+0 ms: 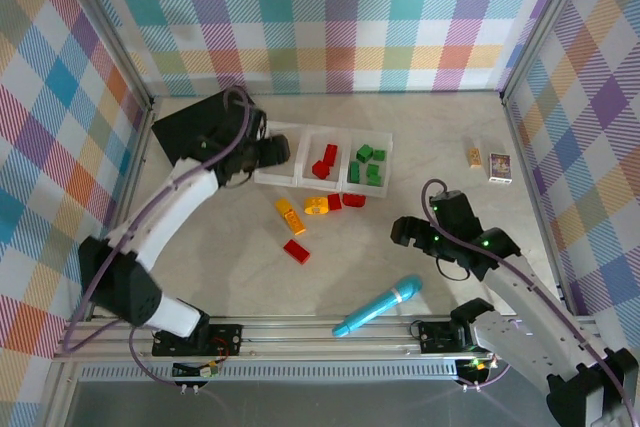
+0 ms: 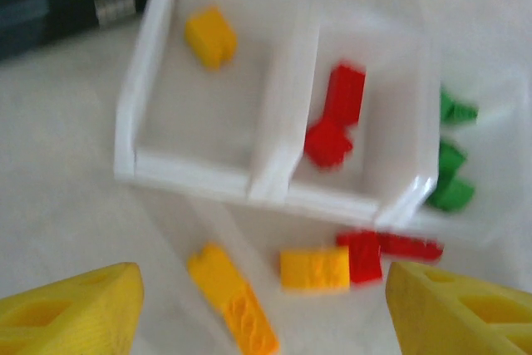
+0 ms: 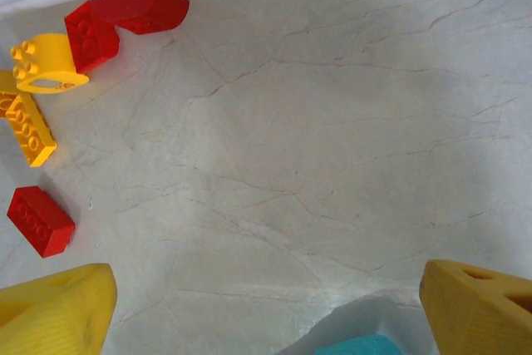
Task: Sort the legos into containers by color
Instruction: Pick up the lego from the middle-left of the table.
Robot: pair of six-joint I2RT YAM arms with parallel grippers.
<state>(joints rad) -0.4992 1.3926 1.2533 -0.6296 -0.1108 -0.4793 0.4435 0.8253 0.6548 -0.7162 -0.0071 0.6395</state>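
From above, my left gripper (image 1: 272,152) hangs over the left end of the white tray (image 1: 298,180); my right gripper (image 1: 402,232) sits well apart from it.

Left wrist, blurred: my fingers (image 2: 71,309) are spread and empty. A yellow brick (image 2: 209,36) lies in the left compartment, red bricks (image 2: 337,114) in the middle, and probably green bricks (image 2: 453,164) on the right.

Right wrist: fingers wide, empty. Loose bricks (image 3: 100,27) lie on the table (image 3: 332,122) beside the tray.

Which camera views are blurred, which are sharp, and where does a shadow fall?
Left wrist view: blurred throughout, the white plastic three-compartment tray and small yellow studded brick smeared at the edges. Right wrist view: sharp, veins in the pale tabletop crisp, a soft shadow around the turquoise stick. Top external view: sharp, evenly lit.
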